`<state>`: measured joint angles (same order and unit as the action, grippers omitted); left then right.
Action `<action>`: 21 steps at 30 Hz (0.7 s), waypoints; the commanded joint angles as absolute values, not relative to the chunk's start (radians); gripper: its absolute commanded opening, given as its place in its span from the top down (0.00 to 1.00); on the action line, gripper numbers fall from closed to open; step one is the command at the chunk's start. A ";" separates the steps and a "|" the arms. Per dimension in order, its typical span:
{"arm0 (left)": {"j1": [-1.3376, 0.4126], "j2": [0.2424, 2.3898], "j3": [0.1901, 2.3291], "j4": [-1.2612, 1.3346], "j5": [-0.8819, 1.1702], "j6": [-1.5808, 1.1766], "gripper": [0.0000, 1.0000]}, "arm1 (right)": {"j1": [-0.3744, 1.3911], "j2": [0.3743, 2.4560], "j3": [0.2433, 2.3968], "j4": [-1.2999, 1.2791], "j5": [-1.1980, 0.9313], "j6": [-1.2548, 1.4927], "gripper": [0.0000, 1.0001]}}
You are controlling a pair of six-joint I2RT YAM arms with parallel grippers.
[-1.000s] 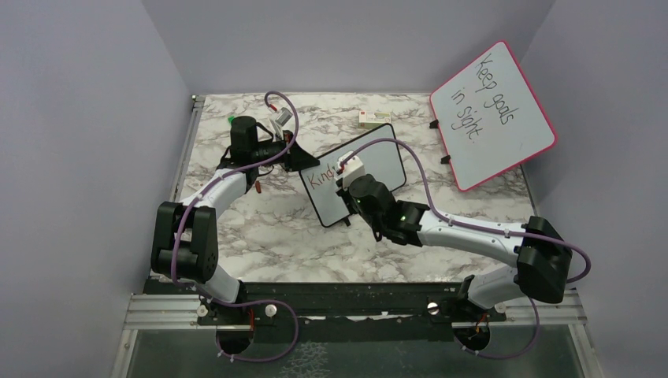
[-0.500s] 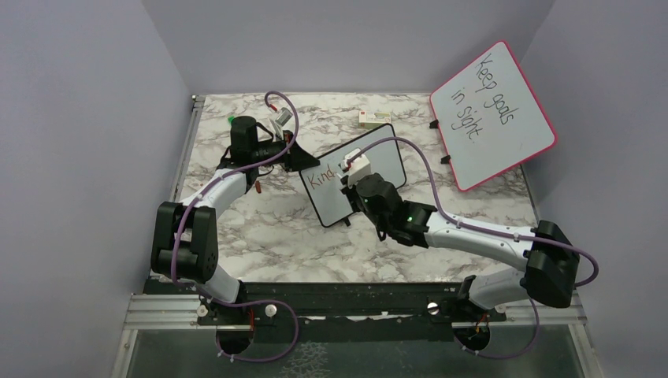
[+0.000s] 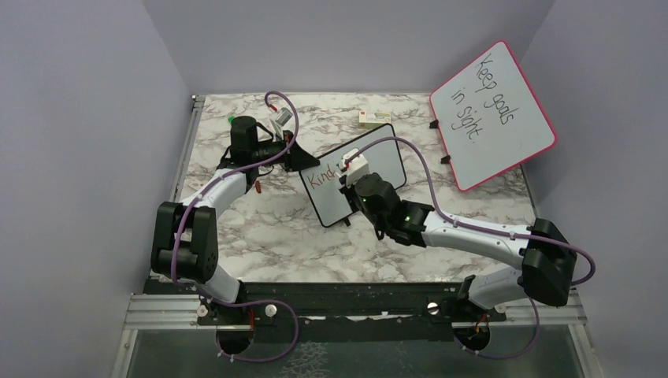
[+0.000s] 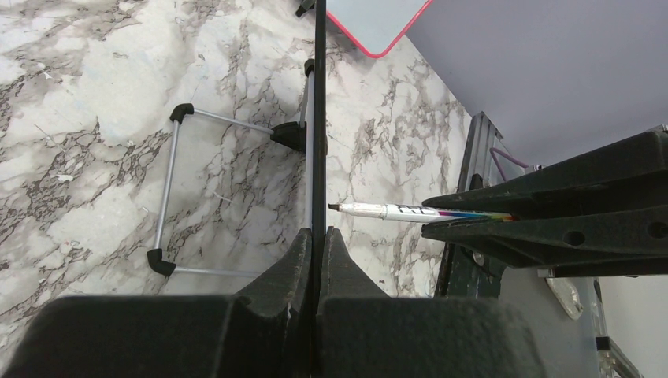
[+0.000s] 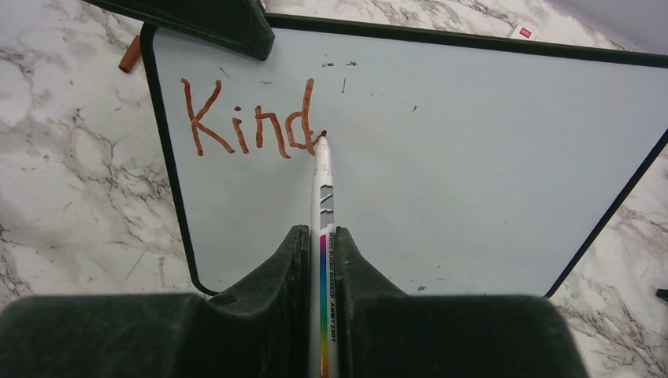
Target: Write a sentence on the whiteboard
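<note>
The small black-framed whiteboard (image 3: 370,169) stands tilted at the table's middle; it also shows in the right wrist view (image 5: 473,142). Red-brown letters "Kind" (image 5: 248,122) are on its upper left, also seen from above (image 3: 321,178). My left gripper (image 3: 295,156) is shut on the board's top edge, seen edge-on in the left wrist view (image 4: 319,236). My right gripper (image 3: 350,175) is shut on a white marker (image 5: 323,205) whose tip touches the board just right of the "d". The marker also shows in the left wrist view (image 4: 394,210).
A larger pink-framed board (image 3: 492,114) reading "Keep goals in sight" stands at the back right. A small white box (image 3: 372,119) lies behind the whiteboard. A brown cap (image 5: 130,55) lies on the marble left of the board. The whiteboard's wire stand (image 4: 169,189) rests on the table.
The right arm has shifted slightly; the marker tip is still by the "d". The left arm and board have not moved.
</note>
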<state>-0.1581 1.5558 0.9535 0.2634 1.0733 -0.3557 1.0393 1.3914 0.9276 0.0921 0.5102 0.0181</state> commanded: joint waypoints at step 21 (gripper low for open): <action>-0.160 1.568 0.965 0.224 1.109 -0.342 1.00 | 1.026 1.418 0.967 0.151 0.522 -0.020 0.99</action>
<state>-0.1581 1.5558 0.9539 0.2630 1.0733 -0.3557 1.0348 1.4059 0.9306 0.1123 0.5102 -0.0093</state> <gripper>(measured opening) 0.019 0.166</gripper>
